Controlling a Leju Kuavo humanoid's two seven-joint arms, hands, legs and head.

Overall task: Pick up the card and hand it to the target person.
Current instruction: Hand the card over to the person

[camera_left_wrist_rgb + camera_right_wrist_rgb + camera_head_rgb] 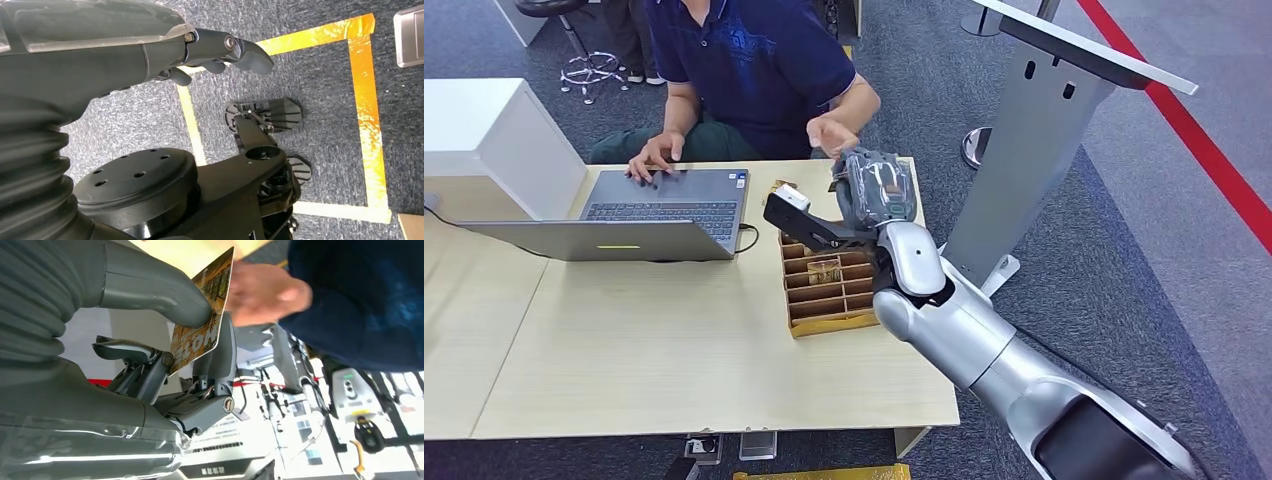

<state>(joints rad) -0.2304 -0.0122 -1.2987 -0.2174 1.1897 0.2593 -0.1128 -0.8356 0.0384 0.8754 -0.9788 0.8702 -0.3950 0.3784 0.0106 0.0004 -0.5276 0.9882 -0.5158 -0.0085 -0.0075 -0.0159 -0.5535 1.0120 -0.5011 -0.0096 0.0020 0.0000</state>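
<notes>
**1 card held out at the person's reaching hand**

1 card (202, 322) sat pinched in our right hand (874, 190), the thick thumb (165, 292) pressing its printed face against a dark finger (224, 352) behind it. In the right wrist view the card's far edge stood just beside the person's hand (262, 295), which looked blurred; we could not tell whether it was touching the card. From the head view, our right hand was raised over the far edge of the desk (674, 350), beyond the wooden card box (829, 290), with the person's hand (832, 133) open just above it. The person's other hand rested on the laptop (664, 205).

Our left hand (220, 52) hung over the carpet, fingers open and extended and holding nothing.

We judged the handover to be near its end, with the release left to do. The risk lay in timing: if we loosened the thumb before the person had a firm pinch, the card could drop to the desk or slip past its edge to the floor. If we held on while the person pulled, the thin card could bend or tear. The person's attention seemed split with the laptop, which could make the take less sure.

In the head view our own hand hid most of the card. Its print was hard to read, and the person's fingers were too blurred to place.
</notes>
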